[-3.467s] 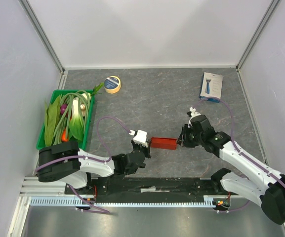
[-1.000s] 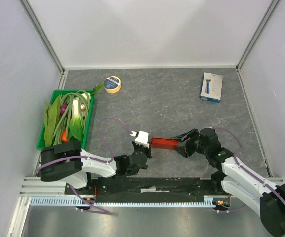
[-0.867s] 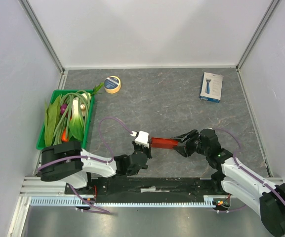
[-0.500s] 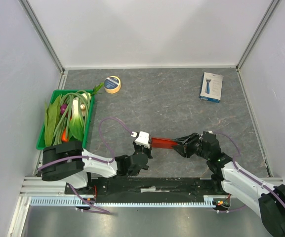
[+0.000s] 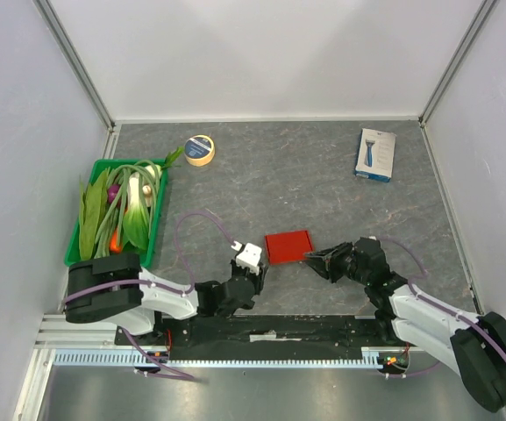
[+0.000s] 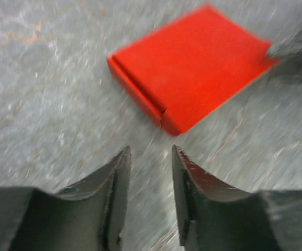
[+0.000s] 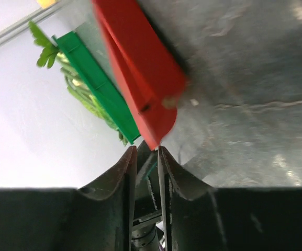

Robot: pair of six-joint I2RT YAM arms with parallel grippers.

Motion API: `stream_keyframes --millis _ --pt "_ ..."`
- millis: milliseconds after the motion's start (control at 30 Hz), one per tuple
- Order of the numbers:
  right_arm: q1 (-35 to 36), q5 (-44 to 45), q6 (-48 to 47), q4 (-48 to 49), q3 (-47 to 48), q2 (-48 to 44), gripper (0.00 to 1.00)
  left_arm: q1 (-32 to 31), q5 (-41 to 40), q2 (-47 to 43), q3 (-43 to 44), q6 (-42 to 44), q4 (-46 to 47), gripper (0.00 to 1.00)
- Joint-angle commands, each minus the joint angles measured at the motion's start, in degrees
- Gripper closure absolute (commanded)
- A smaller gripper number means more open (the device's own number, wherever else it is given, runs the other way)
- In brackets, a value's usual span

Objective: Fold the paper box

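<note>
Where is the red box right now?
In the top view, the box lies on the table, front and middle, between the left pincer and the right pincer.

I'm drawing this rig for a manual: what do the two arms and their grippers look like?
Both the left arm and right arm have white shells with bulky black joints and a looping purple cable. The left gripper and right gripper have dark, curved, tapering fingers; a white block sits by the left one.
</note>
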Motion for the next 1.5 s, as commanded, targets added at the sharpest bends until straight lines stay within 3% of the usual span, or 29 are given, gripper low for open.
stream_keyframes --millis 0,233,400,500,567,633,733,767,833,967,1167,1300,1367,1467 --pt "0.35 2.05 -0.12 -0.41 -5.44 1.69 0.72 -0.54 5.51 -3.29 -3.79 -1.47 -3.74 0.51" --pt "0.26 0.84 -3.97 -2.24 -1.84 1.86 0.65 -0.45 14.39 -11.71 -5.2 0.39 -7.06 0.45" --pt "0.26 -0.93 -18.6 -9.52 2.9 -0.24 0.42 0.51 17.56 -25.78 -7.05 -3.83 -14.52 0.34" --pt "0.35 -0.32 -30.56 -18.38 8.35 -1.48 0.27 7.44 23.34 -31.95 -2.84 -6.82 -23.49 0.29" --pt "0.87 -0.85 -38.48 -21.3 12.81 -1.48 0.25 17.18 34.75 -32.22 -0.82 -9.28 -23.95 0.23" --pt "2.71 0.47 -49.96 -26.67 16.17 -0.52 0.24 25.86 43.53 -29.86 1.29 -10.78 -23.69 0.21" --pt "9.82 6.16 -63.16 -32.83 23.99 3.33 0.23 33.71 52.76 -18.37 8.49 -9.65 -24.12 0.2" --pt "13.93 8.27 -65.83 -36.75 27.83 4.83 0.23 34.96 55.07 -14.94 13.12 -8.94 -24.3 0.16" --pt "15.73 11.02 -66.04 -38.29 29.54 8.0 0.24 37.16 60.25 -4.92 18.33 -4.84 -25.7 0.1" --pt "15.73 9.26 -59.9 -30.4 25.59 7.49 0.33 37.52 62.47 6.34 27.56 2.65 -26.32 0.1" --pt "15.64 14.7 -62.86 -34.48 27.08 8.01 0.37 37.61 66.6 17.52 34.52 10.74 -29.05 0.13" --pt "15.73 21.83 -70.76 -43.64 30.85 8.28 0.25 37.52 67.23 18.24 33.66 10.59 -29.14 0.18" --pt "15.73 21.66 -72.18 -44.79 32.17 7.58 0.21 37.7 67.84 15.08 29.45 9.52 -23.0 0.16" --pt "15.82 18.76 -74.38 -45.83 34.46 7.14 0.19 37.7 65.66 14.63 30.74 9.7 -27.27 0.18"
